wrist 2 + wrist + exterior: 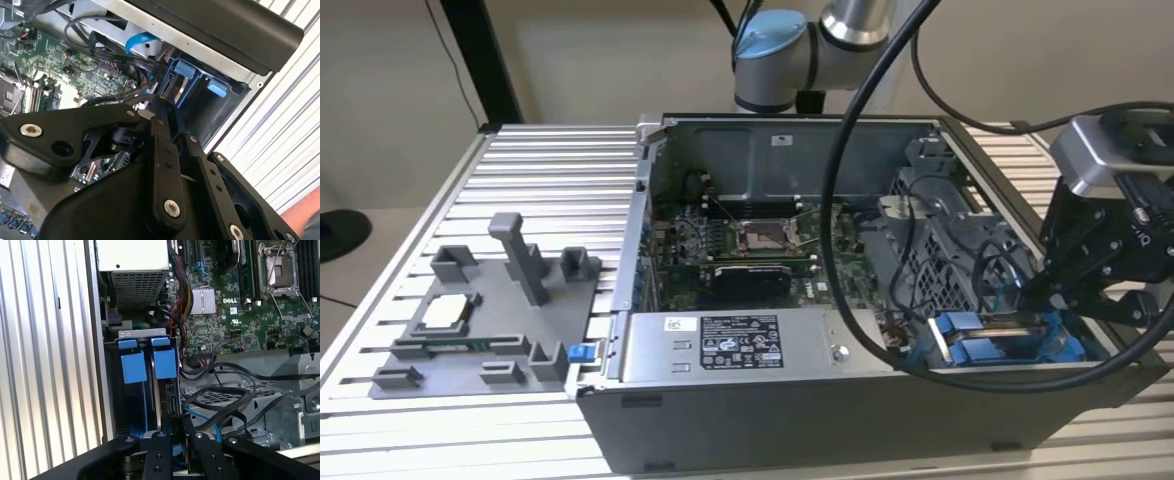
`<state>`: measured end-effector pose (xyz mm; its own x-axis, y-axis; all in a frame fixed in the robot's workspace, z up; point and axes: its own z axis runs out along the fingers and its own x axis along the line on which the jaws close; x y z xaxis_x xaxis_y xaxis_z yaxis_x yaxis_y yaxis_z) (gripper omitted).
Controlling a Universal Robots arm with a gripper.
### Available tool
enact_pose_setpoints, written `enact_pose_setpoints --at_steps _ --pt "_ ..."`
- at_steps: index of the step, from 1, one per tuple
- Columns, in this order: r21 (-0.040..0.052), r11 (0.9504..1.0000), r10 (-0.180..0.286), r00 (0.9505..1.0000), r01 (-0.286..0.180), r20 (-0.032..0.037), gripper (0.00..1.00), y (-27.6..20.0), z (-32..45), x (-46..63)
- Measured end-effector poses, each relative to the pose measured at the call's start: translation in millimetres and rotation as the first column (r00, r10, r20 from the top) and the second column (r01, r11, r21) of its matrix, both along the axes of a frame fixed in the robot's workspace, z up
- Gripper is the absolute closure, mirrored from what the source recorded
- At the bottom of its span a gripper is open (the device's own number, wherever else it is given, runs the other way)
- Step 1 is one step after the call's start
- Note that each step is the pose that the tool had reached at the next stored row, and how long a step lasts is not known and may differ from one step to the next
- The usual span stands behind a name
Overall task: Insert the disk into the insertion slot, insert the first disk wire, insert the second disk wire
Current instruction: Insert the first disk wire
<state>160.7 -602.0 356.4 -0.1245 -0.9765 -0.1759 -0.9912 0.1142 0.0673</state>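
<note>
Bench (547, 160): ribbed metal, carrying the open computer case (787, 425).
Slot (1003, 348): the case's near corner, at the exterior view's right.
Disk (169, 391): seated in the slot, blue tab (165, 364) showing.
Gripper (178, 421): at the disk's edge, tips nearly together; anything pinched, cannot tell.
Cables (225, 390): loose, just beside the slot.
Circuit board (747, 240): farther in.

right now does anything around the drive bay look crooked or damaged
Nothing looks damaged or askew. The blue tabs in the insertion slot stand parallel; black cables sprawl loosely over the grey cage beside the gripper.
</note>
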Motion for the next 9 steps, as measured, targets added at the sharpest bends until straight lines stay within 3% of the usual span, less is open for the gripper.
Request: enact_pose_setpoints --at_steps 9 --pt "-0.0003 1.0000 0.000 1.0000 0.000 0.0000 1.00 0.4 -1.6 0.2"
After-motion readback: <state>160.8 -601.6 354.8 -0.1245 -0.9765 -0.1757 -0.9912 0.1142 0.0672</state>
